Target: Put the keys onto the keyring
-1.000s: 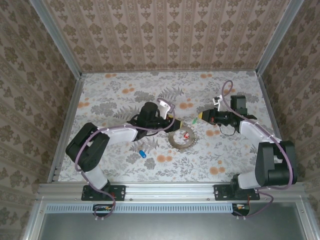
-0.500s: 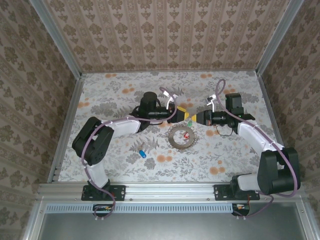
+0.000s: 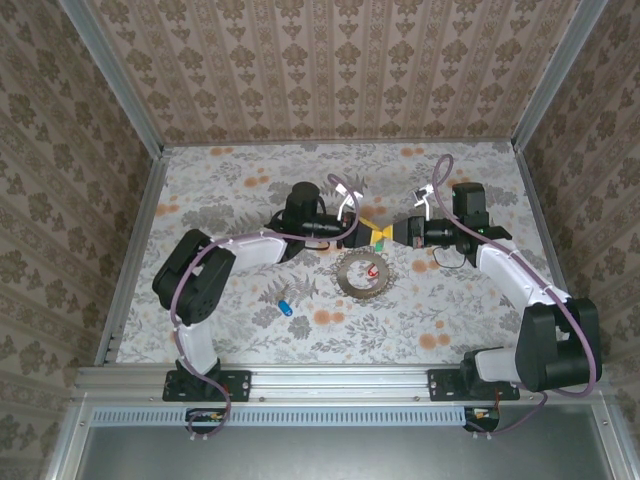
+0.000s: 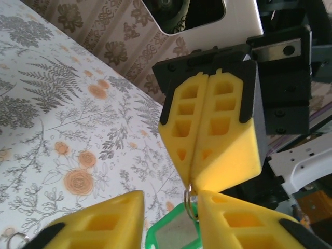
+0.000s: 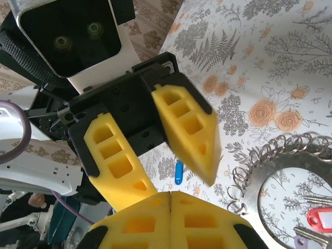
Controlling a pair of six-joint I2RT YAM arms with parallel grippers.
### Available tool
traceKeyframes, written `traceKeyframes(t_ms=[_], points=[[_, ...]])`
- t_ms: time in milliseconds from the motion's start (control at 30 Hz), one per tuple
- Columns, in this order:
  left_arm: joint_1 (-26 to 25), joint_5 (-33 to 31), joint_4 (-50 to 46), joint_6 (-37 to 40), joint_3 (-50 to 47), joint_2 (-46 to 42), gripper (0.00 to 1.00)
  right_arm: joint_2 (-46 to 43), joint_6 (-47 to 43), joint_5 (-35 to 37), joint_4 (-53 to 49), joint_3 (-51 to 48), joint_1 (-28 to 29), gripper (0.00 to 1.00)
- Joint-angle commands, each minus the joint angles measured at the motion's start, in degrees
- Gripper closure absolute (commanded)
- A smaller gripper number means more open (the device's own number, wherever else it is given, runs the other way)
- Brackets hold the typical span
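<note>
Both grippers meet tip to tip above the middle of the table. My right gripper (image 3: 390, 235) (image 5: 171, 193) is shut, and in the left wrist view its tips (image 4: 193, 181) pinch the small split ring of a green key (image 4: 174, 236) that hangs below. My left gripper (image 3: 357, 233) (image 4: 171, 201) stands open, one finger either side of that green key; its right finger (image 4: 244, 218) is against the small ring. The keyring (image 3: 345, 275) (image 5: 270, 179), a flat silvery ring edged with small loops, lies on the table just in front of the grippers. A red key (image 3: 372, 270) (image 5: 319, 218) lies inside it.
A blue key (image 3: 284, 306) (image 5: 178, 173) lies alone on the flowered tablecloth to the front left of the keyring. Patterned walls close the table (image 3: 230, 190) on three sides. The right arm's cable (image 3: 437, 185) loops above its wrist.
The left gripper swung right and the right gripper came left until their tips met. The left jaws have narrowed around the green key.
</note>
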Motion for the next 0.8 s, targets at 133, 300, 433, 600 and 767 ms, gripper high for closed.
traceKeyframes(t_ms=[133,300,433,600,767], points=[[-0.1,3.7,8.5,-4.4,0.9,1.4,0.95,-1.4,0.0,-2.0,1.6,0.9,0.5,0.94],[0.9,2.5,14.2,-7.7,-0.8,2.2,1.0,-2.2,0.9,-2.0,2.5,0.7,0.4,0.82],[1.2,1.4,13.4,-6.9,-1.4,1.7,1.0,-3.1,1.1,-2.0,1.9,0.9,0.4,0.71],[1.5,0.5,10.5,-4.9,-1.5,1.0,1.0,-4.9,0.4,1.2,1.0,0.5,0.1,0.58],[1.5,0.5,10.5,-5.2,-1.5,0.9,1.0,-6.5,-0.7,6.4,1.3,-0.4,-0.1,0.6]])
